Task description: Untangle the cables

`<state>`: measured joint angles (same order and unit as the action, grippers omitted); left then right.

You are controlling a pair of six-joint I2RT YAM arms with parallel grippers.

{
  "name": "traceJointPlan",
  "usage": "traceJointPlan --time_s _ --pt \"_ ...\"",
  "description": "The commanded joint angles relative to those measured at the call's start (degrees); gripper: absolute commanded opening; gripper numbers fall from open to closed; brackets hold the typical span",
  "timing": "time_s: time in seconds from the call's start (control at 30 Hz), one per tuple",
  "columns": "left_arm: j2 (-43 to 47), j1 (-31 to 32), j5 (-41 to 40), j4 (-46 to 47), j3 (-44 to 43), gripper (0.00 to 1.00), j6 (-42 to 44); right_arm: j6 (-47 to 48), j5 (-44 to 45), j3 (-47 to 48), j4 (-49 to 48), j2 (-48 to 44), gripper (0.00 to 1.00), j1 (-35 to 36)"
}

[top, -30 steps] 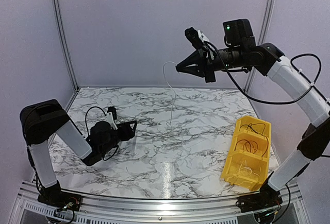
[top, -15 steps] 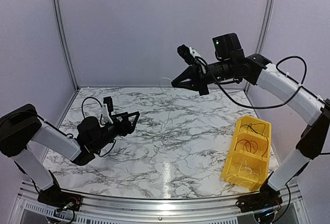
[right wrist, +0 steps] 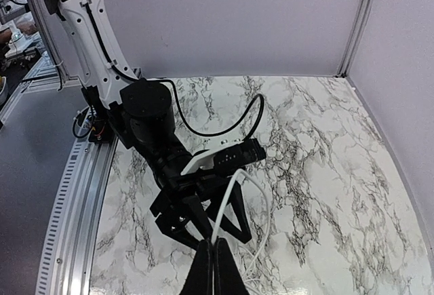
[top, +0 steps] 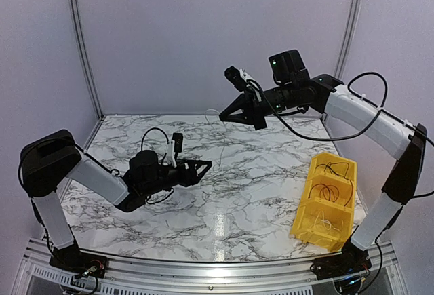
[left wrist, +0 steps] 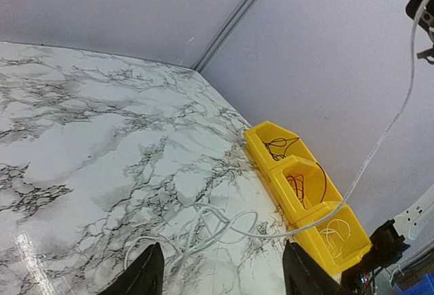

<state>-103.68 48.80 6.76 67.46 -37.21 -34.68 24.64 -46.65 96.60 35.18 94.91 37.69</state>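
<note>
**Right arm has dropped, left arm has closed in on the white cable**

Over the last second your right gripper [top: 224,114] has come down and leftward. It is still clenched on the top end of the white cable [right wrist: 224,208]. That descent has laid more of the cable in slack loops on the table [top: 258,193], mid-table, so it now gives you something to grab.

Your left gripper [top: 205,165] has swung right toward those loops. Its fingers stand apart and hold nothing, with the loops just ahead of them. This looks like the setup for a two-handed pull.

The black cables [top: 330,192] sit in the yellow bin [top: 303,213] at the near right, well apart from both arms.

For room, open marble lies between the left gripper and the bin. The back and side walls are close behind the right arm. Mind that the right fingers hang almost over the left gripper.
</note>
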Motion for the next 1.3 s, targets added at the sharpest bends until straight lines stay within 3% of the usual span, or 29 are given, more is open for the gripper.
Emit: traceJointPlan --time_s 0.0,0.23,0.43,0.63,0.77,0.93,1.27 --pt "-1.9 1.1 4.1 -0.2 -2.2 0.59 0.0 -1.0 -1.2 1.6 -1.4 -0.4 0.0 -0.2" --pt "-5.7 1.2 2.4 -0.2 -4.1 0.39 -2.1 -1.3 -2.0 1.8 -1.3 -0.2 0.0 -0.2" --pt "-8.8 1.1 2.4 -0.2 -6.8 0.36 -2.9 -1.6 -2.5 1.8 -1.3 -0.3 0.0 -0.2" --pt "-12.6 -0.4 -6.2 0.3 -8.4 0.21 -9.3 -3.2 -5.1 3.1 -0.9 -0.7 0.0 0.0" --pt "-16.8 -3.8 -10.6 1.8 -8.9 0.04 -13.4 -3.1 -6.4 8.0 2.1 -2.4 0.0 -0.1" --pt "-19.2 -7.9 -9.8 6.1 -7.2 0.01 -18.2 -1.4 -4.2 14.7 5.2 -5.3 0.0 -0.6" --pt "-17.8 -9.3 -9.7 6.2 -2.9 0.0 -17.7 0.5 -1.3 23.0 8.0 -7.0 0.0 -3.7"
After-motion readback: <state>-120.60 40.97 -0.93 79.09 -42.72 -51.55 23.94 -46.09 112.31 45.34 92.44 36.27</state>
